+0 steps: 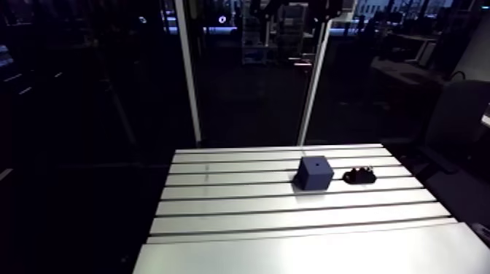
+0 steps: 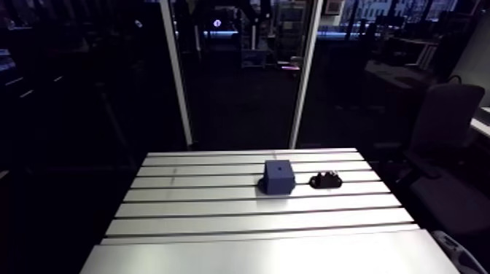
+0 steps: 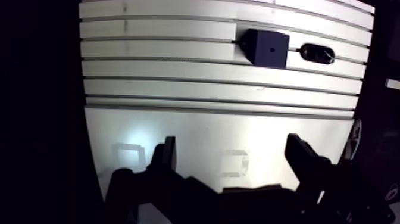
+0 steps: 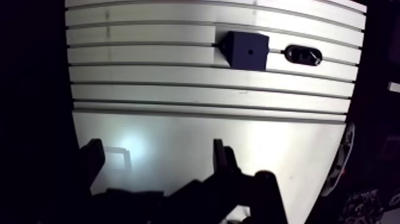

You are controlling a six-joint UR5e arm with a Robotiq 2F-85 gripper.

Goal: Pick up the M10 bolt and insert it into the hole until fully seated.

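Observation:
On the slotted table point(image 1: 292, 218) stands a dark blue cube point(image 1: 314, 173) with a small hole in its top face. Just to its right lies a small black oval piece point(image 1: 360, 175); whether this is the bolt is too small to tell. In the wrist view the cube point(image 3: 266, 47) and the black piece point(image 3: 316, 53) lie far ahead of my gripper point(image 3: 233, 158), off to its right. The gripper is open, its two dark fingers point(image 3: 166, 156) wide apart over the smooth near strip of the table, holding nothing. It shows at the top edge of the arm view.
Long slots cross the table from side to side. A smooth plate point(image 1: 306, 255) forms the near part. Two white posts point(image 1: 188, 73) rise behind the far edge. A chair point(image 2: 445, 124) stands off the table's right side.

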